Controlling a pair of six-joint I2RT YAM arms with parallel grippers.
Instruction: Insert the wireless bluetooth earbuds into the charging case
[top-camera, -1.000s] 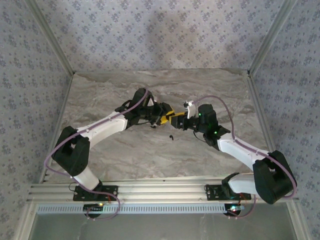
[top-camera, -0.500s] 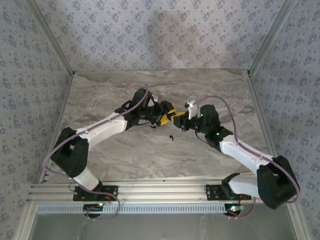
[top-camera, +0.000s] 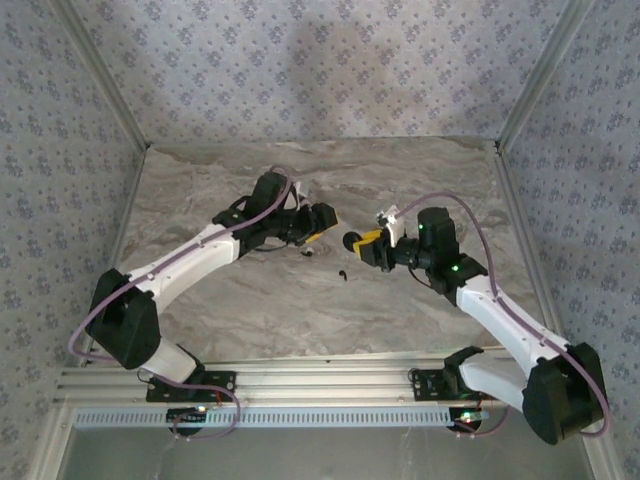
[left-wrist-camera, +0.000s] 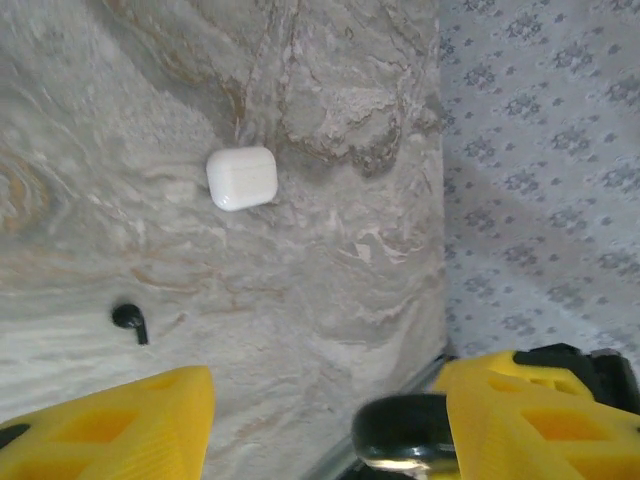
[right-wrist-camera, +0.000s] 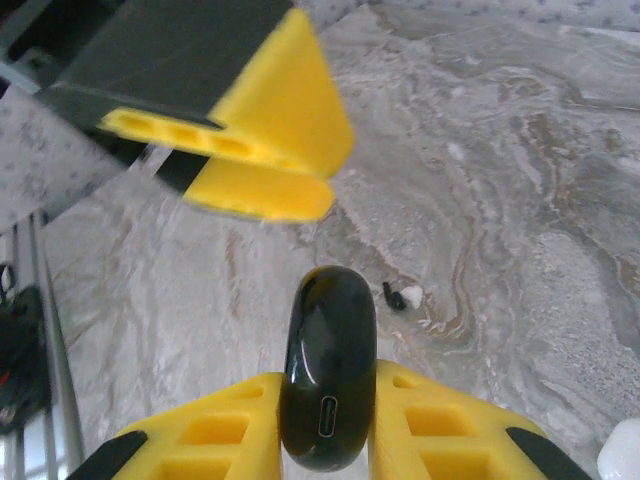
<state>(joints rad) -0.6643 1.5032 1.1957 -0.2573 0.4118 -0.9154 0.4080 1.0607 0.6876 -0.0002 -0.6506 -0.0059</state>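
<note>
Top external view. Item 1: right gripper (top-camera: 362, 243), clamped on the black charging case (top-camera: 352, 241), which it holds above the marble table (top-camera: 250, 300) near the table's middle. Item 2: left gripper (top-camera: 327, 221), just left of that case, apart from it, tips pointing toward it. Item 3: black earbud (top-camera: 342, 272), loose on the marble in front of the two grippers, touching neither.

Right wrist view. Right gripper (right-wrist-camera: 325, 390): yellow fingers (right-wrist-camera: 225, 430) pressed to both sides of the black charging case (right-wrist-camera: 327, 350). The case juts past the fingertips, port end toward the camera. Whether its lid is open cannot be told. Left gripper (right-wrist-camera: 335, 178): above the case. White earbud (right-wrist-camera: 411, 296): on the marble beyond the case, with a small dark piece (right-wrist-camera: 389, 294) just beside it. White case (right-wrist-camera: 625, 452): at the lower right corner, partly cut off.

Left wrist view. Left gripper (left-wrist-camera: 325, 400): yellow fingers (left-wrist-camera: 110, 420) spread well apart, gripping nothing. A black rounded shape (left-wrist-camera: 400, 432) sits just beside the right-hand finger; what it is cannot be told. Black earbud (left-wrist-camera: 130, 318): on the marble. White case (left-wrist-camera: 241, 178): closed, lying flat, farther on, apart from the earbud. Patterned wall (left-wrist-camera: 540, 150): along the table's edge.
</note>
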